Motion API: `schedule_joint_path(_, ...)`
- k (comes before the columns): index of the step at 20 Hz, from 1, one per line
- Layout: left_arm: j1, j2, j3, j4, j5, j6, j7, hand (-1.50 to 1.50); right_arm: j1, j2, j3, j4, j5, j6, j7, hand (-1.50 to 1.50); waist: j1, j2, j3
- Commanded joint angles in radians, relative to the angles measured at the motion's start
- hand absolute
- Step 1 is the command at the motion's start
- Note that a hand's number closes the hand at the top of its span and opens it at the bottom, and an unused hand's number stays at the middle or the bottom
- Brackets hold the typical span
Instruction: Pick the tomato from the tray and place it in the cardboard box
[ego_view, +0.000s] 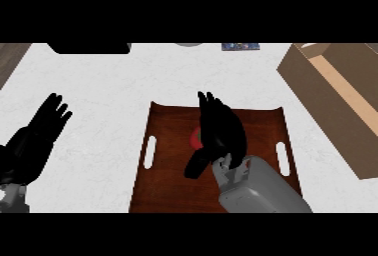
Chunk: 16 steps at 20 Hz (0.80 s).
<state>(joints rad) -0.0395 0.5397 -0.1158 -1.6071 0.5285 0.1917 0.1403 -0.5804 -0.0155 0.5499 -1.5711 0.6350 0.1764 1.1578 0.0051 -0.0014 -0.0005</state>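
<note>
A brown wooden tray (167, 186) with slot handles lies in the middle of the white counter. On it sits the red tomato (196, 138), of which only a sliver shows at the left side of my right hand (221, 132). That hand hovers over the tomato with fingers stretched toward the tray's far edge and the thumb spread to the lower left; it is open. The open cardboard box (330, 95) stands at the right, beyond the tray's right edge. My left hand (38, 137) rests open at the left, off the tray.
A black object (88, 47) sits at the counter's far edge, with a grey round thing (190, 44) and a small blue item (241, 46) beside it. A dark wooden strip (11, 57) runs along the top left corner.
</note>
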Motion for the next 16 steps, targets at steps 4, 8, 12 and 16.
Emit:
schedule_joint_path(4,0.019,-0.036,0.021,-0.004,-0.046,-0.008,-0.011,0.00,-0.057,0.015,-0.053,0.082,0.030,0.054,0.057,-1.50,0.001,0.001,0.000)
schedule_joint_path(8,-0.005,-0.035,0.029,-0.028,-0.032,-0.004,0.038,0.00,-0.097,0.015,-0.006,0.109,-0.003,0.083,0.142,-1.50,0.003,0.000,0.000)
schedule_joint_path(12,-0.028,-0.070,0.031,0.045,-0.055,-0.024,-0.002,0.00,-0.096,0.015,0.022,0.119,-0.020,0.045,0.159,-1.50,-0.003,0.001,0.000)
schedule_joint_path(16,0.030,-0.036,0.063,-0.046,-0.033,-0.037,0.052,0.00,-0.100,0.015,0.029,0.188,-0.023,0.002,0.138,-1.50,0.008,0.000,0.000)
